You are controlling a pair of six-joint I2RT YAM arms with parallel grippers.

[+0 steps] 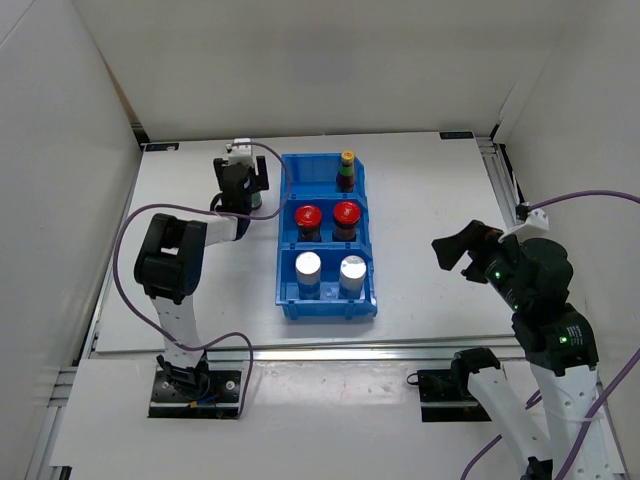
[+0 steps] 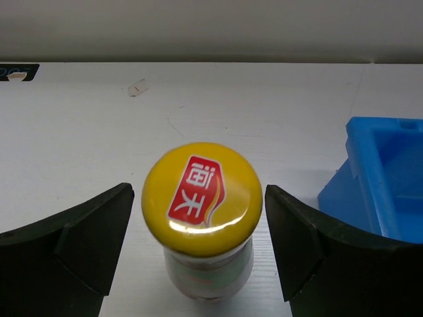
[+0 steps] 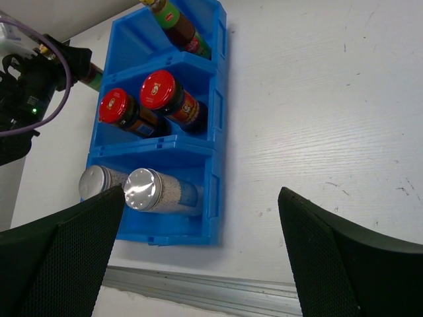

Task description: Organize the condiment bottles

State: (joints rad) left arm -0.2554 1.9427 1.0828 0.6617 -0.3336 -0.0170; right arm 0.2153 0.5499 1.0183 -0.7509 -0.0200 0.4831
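Observation:
A slim yellow-capped sauce bottle [image 2: 202, 198] stands upright on the table just left of the blue bin [image 2: 383, 185]. My left gripper [image 2: 198, 198] straddles its cap, jaws open, with a small gap on each side. From above, the left gripper [image 1: 243, 185] covers that bottle. In the bin [image 1: 328, 306] the far compartment holds another yellow-capped bottle [image 1: 347, 170], the middle one two red-lidded jars [image 1: 308, 218], and the near one two silver-topped shakers [image 1: 308, 268]. My right gripper [image 1: 455, 250] hangs open and empty to the right of the bin, holding nothing.
White walls enclose the table on the left, back and right. A metal rail [image 3: 198, 290] runs along the near table edge. The left arm's purple cable [image 1: 130, 260] loops beside that arm. The far compartment has room left of its bottle.

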